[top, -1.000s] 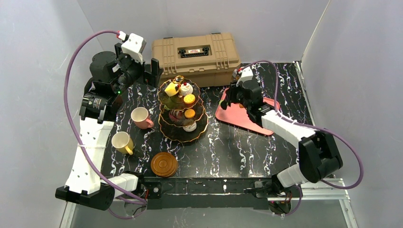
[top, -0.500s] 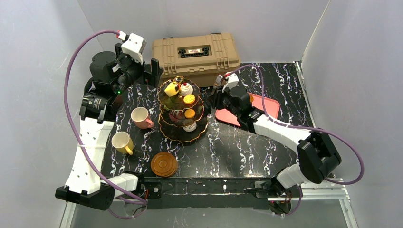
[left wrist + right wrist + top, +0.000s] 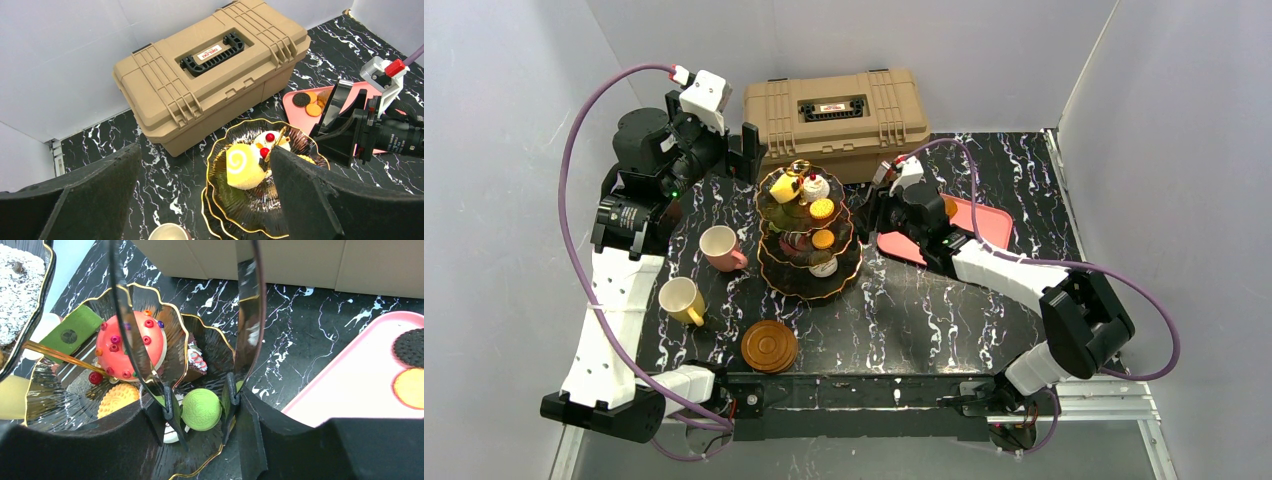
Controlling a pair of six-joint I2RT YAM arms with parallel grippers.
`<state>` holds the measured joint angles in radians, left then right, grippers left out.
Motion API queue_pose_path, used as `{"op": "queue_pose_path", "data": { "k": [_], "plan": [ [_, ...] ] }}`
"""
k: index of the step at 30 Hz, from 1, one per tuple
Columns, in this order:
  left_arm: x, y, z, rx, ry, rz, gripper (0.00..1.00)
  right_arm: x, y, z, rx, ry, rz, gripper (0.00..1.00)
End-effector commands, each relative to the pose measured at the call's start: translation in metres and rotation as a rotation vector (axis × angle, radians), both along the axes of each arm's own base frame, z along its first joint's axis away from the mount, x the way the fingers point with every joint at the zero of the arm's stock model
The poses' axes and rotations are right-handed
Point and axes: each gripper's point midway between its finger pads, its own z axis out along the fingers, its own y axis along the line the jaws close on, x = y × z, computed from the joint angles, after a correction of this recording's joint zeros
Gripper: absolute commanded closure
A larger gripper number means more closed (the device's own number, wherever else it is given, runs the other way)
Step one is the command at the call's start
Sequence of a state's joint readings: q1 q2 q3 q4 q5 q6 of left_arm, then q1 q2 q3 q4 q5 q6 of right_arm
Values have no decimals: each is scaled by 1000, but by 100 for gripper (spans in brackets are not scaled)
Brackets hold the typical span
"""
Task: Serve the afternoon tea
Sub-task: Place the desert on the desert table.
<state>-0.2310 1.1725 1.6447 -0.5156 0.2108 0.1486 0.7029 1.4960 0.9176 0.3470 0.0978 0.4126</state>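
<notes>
Right gripper (image 3: pixel 199 401): jaws part-open about a green macaron (image 3: pixel 201 410), low on the right flank of the stand (image 3: pixel 809 286). Gripped or loose, cannot tell. Left gripper (image 3: pixel 748 150): wide, empty, behind-left of stand.

Risk: macaron sits near the tier rim and may roll off. Fingers could nudge the gold rims and rock the stand.

Stand tiers hold pastries. Pink tray (image 3: pixel 984 225), right of stand: biscuits (image 3: pixel 307 104). Pink cup (image 3: pixel 721 247) and yellow cup (image 3: pixel 681 299), left of stand: seemingly empty.

— What sits between the pincer (image 3: pixel 200 404) tips?
— A green macaron (image 3: pixel 201 410), a slim gap on each side, with the black gold-rimmed stand tier (image 3: pixel 210 352) behind it.
— Around it?
— Pink dotted dome pastry (image 3: pixel 131 342) at ten o'clock. Pink tray (image 3: pixel 350 390) at three o'clock, carrying a dark biscuit (image 3: pixel 411 346) and an orange biscuit (image 3: pixel 411 387).
</notes>
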Motion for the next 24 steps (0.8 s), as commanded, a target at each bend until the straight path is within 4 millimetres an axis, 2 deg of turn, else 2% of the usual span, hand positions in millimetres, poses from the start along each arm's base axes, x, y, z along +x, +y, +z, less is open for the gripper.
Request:
{"op": "queue_pose_path", "data": {
  "k": [1,9,15,18,20,24],
  "plan": [
    [-5,1,12,-13,-37,-7,1,3,11,33,73,-67,20,43],
    [-6,1,13,-15,-37,-8,1,-3,9,27,79,-52,29,40],
    [-6,1,13,-16,-40,-8,1,-4,3,27,73,-52,8,42],
    [-7,1,14,-13,-42,-9,1,0,-14,32,49,-66,-50,52],
    [-7,2,13,-11,-44,-7,1,4,-31,30,40,-62,-96,58],
    [-8,-1,9,-9,-36,-23,1,14,-83,20,73,2,-239,61]
  ]
}}
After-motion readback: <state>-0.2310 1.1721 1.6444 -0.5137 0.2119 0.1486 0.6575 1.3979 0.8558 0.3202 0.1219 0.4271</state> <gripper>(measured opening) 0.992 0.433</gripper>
